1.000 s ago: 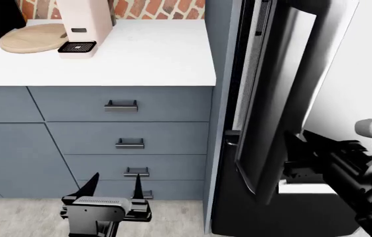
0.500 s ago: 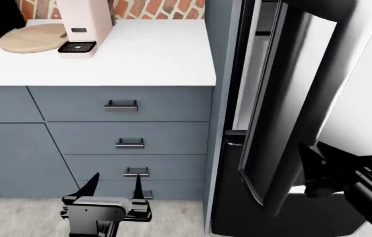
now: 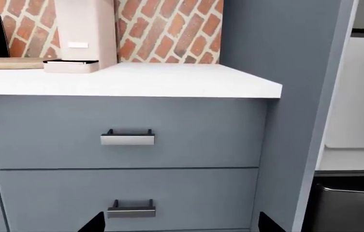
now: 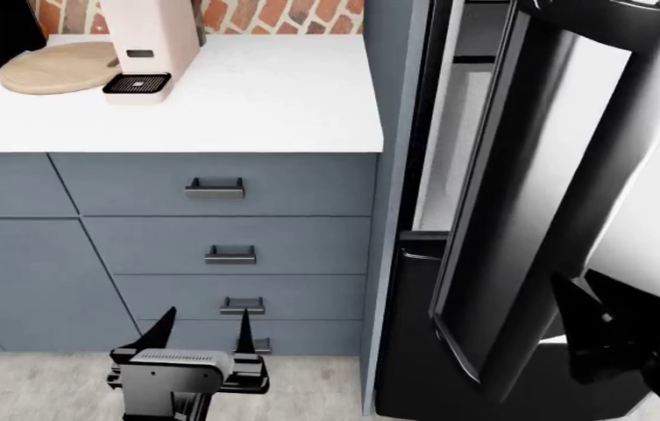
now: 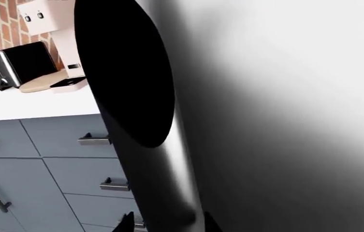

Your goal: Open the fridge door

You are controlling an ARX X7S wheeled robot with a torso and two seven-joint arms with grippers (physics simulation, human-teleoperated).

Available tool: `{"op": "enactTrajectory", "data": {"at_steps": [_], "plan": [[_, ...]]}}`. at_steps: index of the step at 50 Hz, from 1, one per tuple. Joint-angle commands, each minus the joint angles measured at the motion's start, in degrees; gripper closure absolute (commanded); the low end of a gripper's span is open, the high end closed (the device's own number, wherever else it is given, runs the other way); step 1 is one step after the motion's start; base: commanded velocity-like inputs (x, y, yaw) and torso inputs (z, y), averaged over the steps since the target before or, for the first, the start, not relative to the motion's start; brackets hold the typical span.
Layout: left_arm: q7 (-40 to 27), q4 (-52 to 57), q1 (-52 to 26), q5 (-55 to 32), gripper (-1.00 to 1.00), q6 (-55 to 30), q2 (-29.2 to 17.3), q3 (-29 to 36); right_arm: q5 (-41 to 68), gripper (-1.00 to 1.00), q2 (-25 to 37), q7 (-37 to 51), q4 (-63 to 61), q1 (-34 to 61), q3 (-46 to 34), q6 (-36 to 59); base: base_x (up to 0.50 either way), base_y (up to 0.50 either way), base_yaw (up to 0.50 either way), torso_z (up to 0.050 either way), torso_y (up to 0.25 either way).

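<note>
The fridge door point(image 4: 657, 167) stands ajar, its glossy steel panel swung out toward me at the right of the head view. Its long vertical bar handle point(image 4: 546, 193) runs down the panel's edge. My right gripper point(image 4: 557, 303) is shut on the handle low down. In the right wrist view the handle point(image 5: 149, 125) passes between the two fingertips of the right gripper point(image 5: 167, 223), beside the door panel point(image 5: 285, 121). My left gripper point(image 4: 207, 326) hangs open with nothing in it, in front of the lower cabinet drawers; the left wrist view shows only the fingertips of the left gripper point(image 3: 180, 224).
The gap shows the fridge's pale inside point(image 4: 456, 149) and the black lower drawer front point(image 4: 412, 351). Blue-grey cabinet drawers point(image 4: 218, 189) sit under a white counter point(image 4: 248, 96). On it are a pink coffee machine point(image 4: 148, 44) and a round wooden board point(image 4: 55, 68).
The fridge door has swung further open. My right gripper has moved down and to the right in the head view with the handle. The left arm has not moved.
</note>
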Motion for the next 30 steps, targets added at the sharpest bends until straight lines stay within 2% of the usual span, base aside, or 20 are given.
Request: {"op": "enactTrajectory", "data": {"at_steps": [1,30], "plan": [[-0.2,-0.1,-0.1,0.0,-1.00,0.1,-0.1,0.3,-1.2,1.00,0.4,-2.6,-1.2,-2.0,3.0,-2.0,0.00,0.00,0.00,0.000,0.000],[-0.7,-0.2,-0.1,-0.4,-1.00,0.4,-0.5,0.6,0.1,1.00,0.8,-3.5,-2.1,-4.3,4.3,-3.1,0.00,0.00,0.00,0.000,0.001]]}}
